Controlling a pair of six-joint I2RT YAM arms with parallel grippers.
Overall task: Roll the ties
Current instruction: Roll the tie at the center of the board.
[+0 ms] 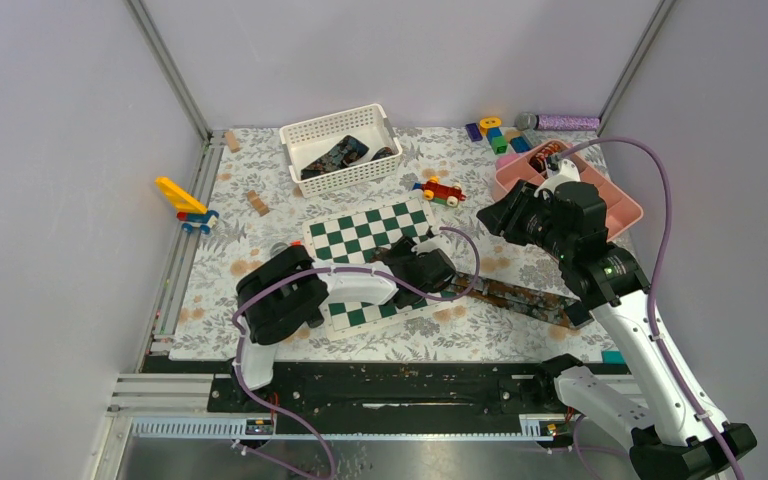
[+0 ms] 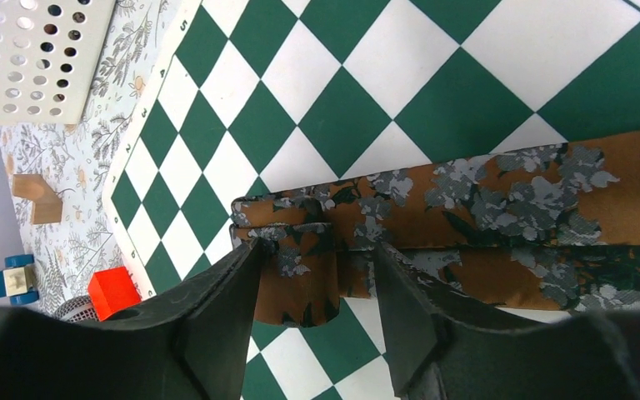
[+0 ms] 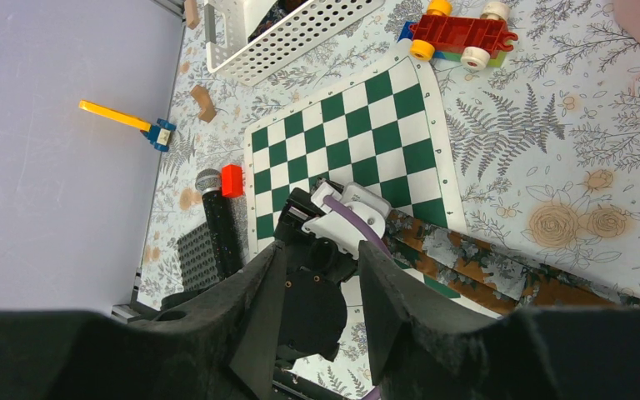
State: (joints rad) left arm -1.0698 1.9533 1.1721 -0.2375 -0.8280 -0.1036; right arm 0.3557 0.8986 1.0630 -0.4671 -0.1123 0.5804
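Over the middle of the green-and-white chequered board mat [image 1: 370, 228], the left gripper [image 2: 317, 250] stands with jaws apart. It straddles the folded end of the long brown-rust tie with grey flowers [image 2: 483, 208], and the fabric looks not yet pinched. The strip runs flat toward four o'clock across the flowered table cover [image 1: 520, 250]. The right gripper [image 1: 495, 217] hangs raised at two o'clock, spread and empty. Rolling seems barely begun, with one fold made. Next, the left jaws must close on that fold and turn it along the strip, keeping the edges square.
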